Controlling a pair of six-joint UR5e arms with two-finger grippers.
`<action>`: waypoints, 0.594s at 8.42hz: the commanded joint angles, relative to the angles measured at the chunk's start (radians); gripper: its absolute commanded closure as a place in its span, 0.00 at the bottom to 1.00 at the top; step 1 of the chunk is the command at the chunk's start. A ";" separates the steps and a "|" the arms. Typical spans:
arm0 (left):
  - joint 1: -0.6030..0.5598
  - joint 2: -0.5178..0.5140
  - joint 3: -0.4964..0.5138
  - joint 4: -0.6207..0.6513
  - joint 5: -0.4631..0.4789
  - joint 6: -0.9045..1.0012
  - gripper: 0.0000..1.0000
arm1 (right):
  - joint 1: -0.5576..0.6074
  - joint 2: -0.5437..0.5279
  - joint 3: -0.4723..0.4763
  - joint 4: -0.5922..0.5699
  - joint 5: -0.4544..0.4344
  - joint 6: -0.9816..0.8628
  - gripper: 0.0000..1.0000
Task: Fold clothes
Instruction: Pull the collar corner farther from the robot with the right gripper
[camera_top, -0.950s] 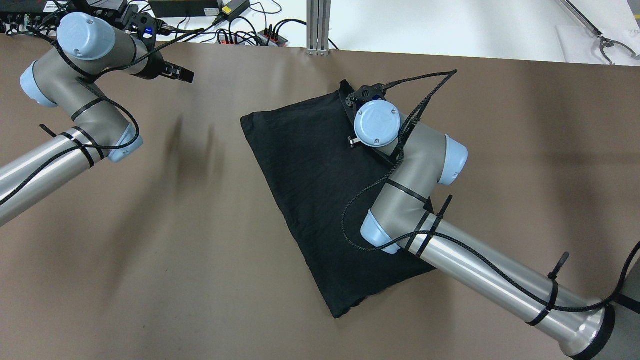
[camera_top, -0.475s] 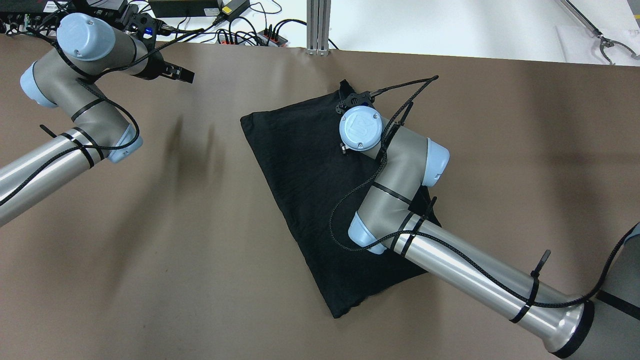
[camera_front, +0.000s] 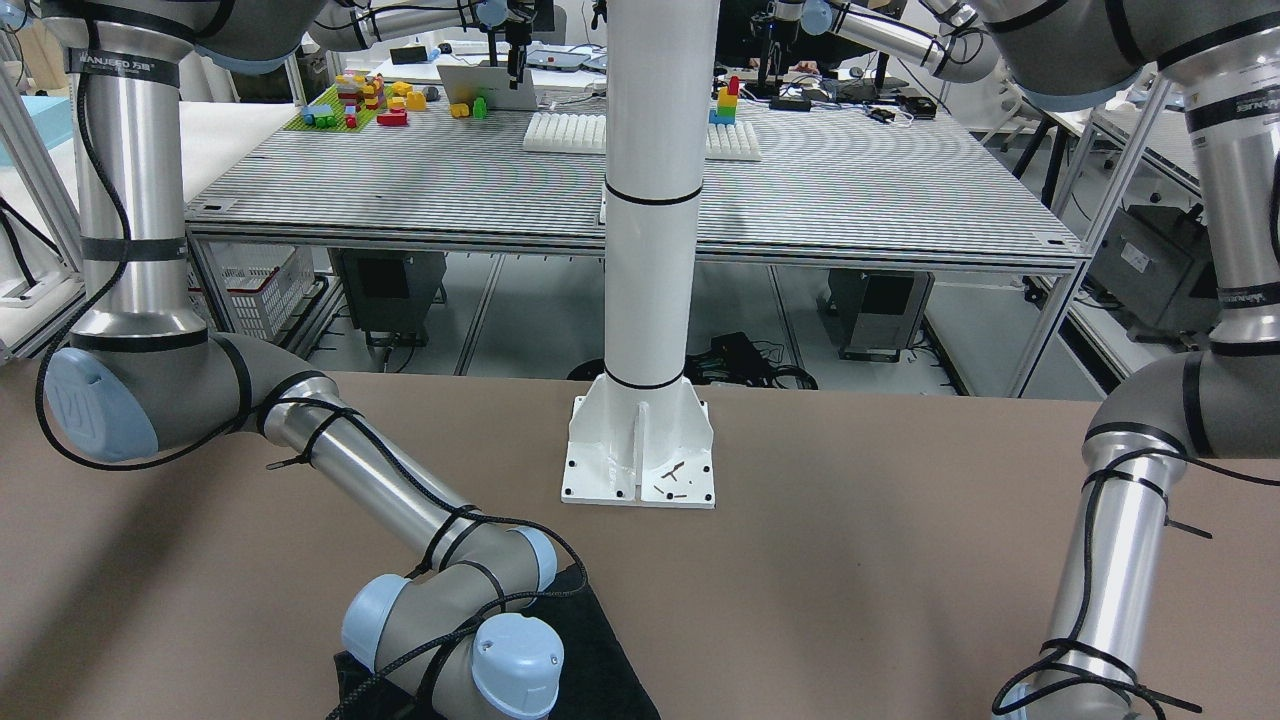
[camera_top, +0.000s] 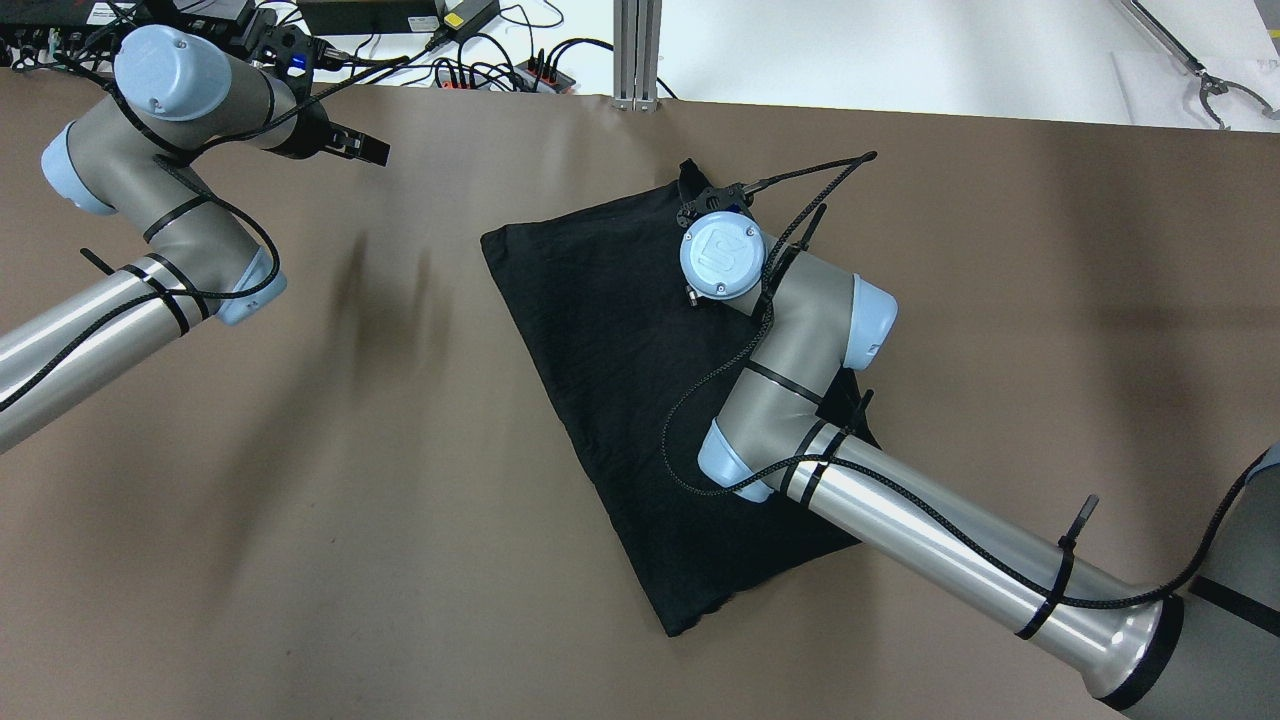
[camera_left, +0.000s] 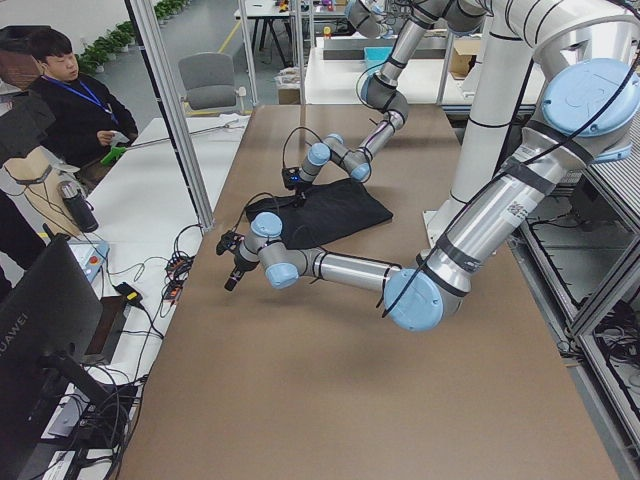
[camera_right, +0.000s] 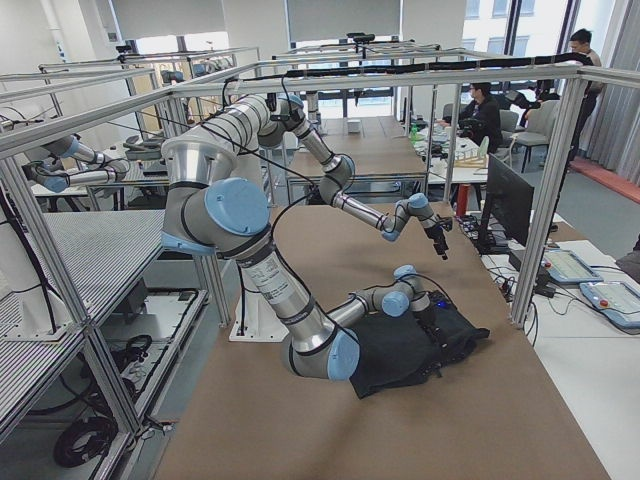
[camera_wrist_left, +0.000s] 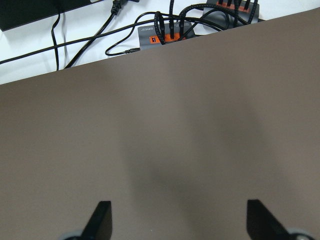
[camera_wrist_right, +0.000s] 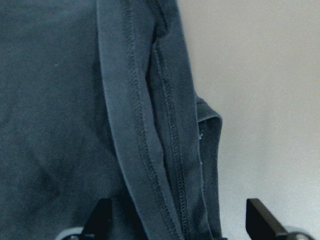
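The clothes (camera_top: 610, 380) are one black piece lying folded and skewed in the middle of the brown table (camera_top: 300, 500), also seen in the side view (camera_left: 335, 212). My right gripper (camera_top: 705, 195) hangs over its far corner, mostly hidden under the wrist. In the right wrist view the right gripper (camera_wrist_right: 175, 225) is open, its jaws wide apart, with the stitched hems (camera_wrist_right: 150, 125) and the cloth's edge below and between them. My left gripper (camera_top: 365, 152) sits near the far left of the table; in its wrist view the left gripper (camera_wrist_left: 175, 225) is open over bare table.
Power strips and cables (camera_top: 480, 70) lie along the table's far edge, beside an aluminium post (camera_top: 637, 50). A white pillar's base plate (camera_front: 638, 470) stands on the robot's side. A person (camera_left: 70, 100) sits beyond the far edge.
My right wrist has come down over the cloth's far corner, and is still moving. The left arm and the cloth have not moved.
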 joint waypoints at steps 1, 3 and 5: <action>0.000 0.000 0.000 0.000 0.000 -0.001 0.05 | 0.034 -0.021 -0.010 0.001 -0.002 -0.009 0.06; 0.000 0.001 0.000 0.000 0.000 0.001 0.05 | 0.061 -0.052 -0.010 0.004 -0.002 -0.013 0.06; 0.000 0.003 0.000 -0.001 0.000 -0.001 0.05 | 0.106 -0.095 -0.010 0.020 -0.002 -0.044 0.06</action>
